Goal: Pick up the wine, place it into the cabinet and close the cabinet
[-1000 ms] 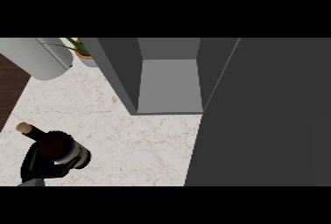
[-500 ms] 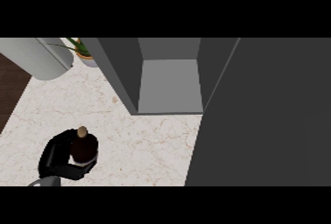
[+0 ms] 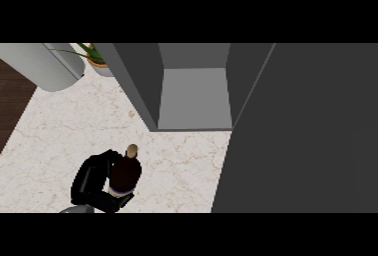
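A dark wine bottle (image 3: 125, 172) with a tan cork top stands nearly upright over the marble counter (image 3: 74, 125) at the lower left of the head view. My left hand (image 3: 90, 182) is curled round the bottle's body from the left and below. The grey cabinet (image 3: 196, 97) stands open ahead and to the right of the bottle, its inner shelf bare. Its dark open door (image 3: 310, 130) fills the right side of the view. My right hand does not show.
A grey cylinder (image 3: 40, 65) lies at the back left beside a potted plant (image 3: 94, 57). The counter's left edge meets dark wooden floor (image 3: 11, 100). The cabinet's left wall (image 3: 133, 85) juts toward the bottle.
My left hand has carried the bottle to the right and a little toward the cabinet. The bottle has turned from leaning left to nearly upright.
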Robot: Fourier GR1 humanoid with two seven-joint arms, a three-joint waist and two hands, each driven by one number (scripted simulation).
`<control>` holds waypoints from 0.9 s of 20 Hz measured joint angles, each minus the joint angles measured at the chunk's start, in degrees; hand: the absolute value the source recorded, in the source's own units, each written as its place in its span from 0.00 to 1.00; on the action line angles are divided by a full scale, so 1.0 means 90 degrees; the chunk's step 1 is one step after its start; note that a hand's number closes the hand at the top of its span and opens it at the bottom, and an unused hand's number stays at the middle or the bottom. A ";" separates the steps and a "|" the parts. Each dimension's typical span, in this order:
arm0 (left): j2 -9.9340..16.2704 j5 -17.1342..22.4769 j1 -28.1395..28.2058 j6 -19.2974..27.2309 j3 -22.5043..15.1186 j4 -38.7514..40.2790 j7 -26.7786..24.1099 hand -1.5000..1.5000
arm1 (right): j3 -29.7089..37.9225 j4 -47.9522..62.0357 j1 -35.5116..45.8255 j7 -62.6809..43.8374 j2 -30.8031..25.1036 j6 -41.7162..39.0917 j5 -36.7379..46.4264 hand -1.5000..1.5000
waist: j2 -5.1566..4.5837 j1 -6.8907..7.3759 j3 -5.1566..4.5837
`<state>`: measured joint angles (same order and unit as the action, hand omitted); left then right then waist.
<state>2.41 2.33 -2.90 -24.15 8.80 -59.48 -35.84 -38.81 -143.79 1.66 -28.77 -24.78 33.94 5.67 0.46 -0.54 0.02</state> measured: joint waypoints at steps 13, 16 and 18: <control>-0.0253 0.0660 0.0605 0.1005 -0.1642 -0.1970 0.1142 1.00 | -0.0069 -0.0034 -0.0397 0.0465 -0.0380 0.0134 -0.0009 0.00 | -0.0006 -0.0021 -0.0004; -0.0260 0.0751 0.0525 0.1590 -0.2127 -0.2343 0.1408 1.00 | -0.0082 -0.0013 -0.0426 0.0585 -0.0392 0.0148 -0.0027 0.00 | -0.0011 -0.0022 -0.0004; -0.0262 0.0753 0.0445 0.1954 -0.2287 -0.2573 0.1591 1.00 | -0.0103 -0.0019 -0.0608 0.0792 -0.0497 0.0152 -0.0034 0.00 | -0.0009 -0.0040 -0.0002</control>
<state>0.05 9.11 1.11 -6.55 -11.79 -82.63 -21.52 -39.74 -143.96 -3.81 -21.65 -29.25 35.31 5.36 0.38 -0.90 0.00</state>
